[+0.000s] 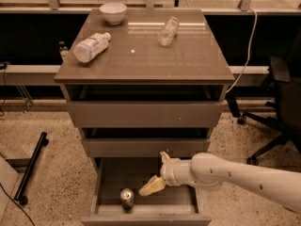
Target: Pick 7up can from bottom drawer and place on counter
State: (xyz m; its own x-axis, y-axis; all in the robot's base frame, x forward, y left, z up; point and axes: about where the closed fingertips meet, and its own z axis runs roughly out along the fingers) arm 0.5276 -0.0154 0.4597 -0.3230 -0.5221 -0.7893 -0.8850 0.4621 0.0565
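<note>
camera view, single moment, catalogued as follows.

item 1: counter [188, 60], glossy brown top of the cabinet, upper centre of the frame. it carried a white bowl [113, 12] at its far left corner, one clear bottle [91, 46] lying on its side near the left edge, and a second clear bottle [168, 30] lying right of centre. no can stood on it.

item 2: top drawer [143, 114] and middle drawer [146, 147], both slightly ajar, contents not visible.

item 3: bottom drawer [176, 197], pulled well out at the lower centre of the frame, grey floor exposed.

item 4: 7up can [126, 197], upright on the drawer floor near the front left, silver top showing, untouched.

item 5: gripper [158, 171], at the end of a white arm that entered from the lower right. it hung over the open bottom drawer, just right of the can and apart from it. its two fingers were spread, one pointing up, the lower one [152, 187] angled down toward the can. nothing was held.

item 6: surroundings. office chair [282, 102] at right, black bar [30, 166] on the speckled floor at left.

progress, as judged: drawer opened and the reach begun. closing on the can, the lift and the placing on the counter all remained.
</note>
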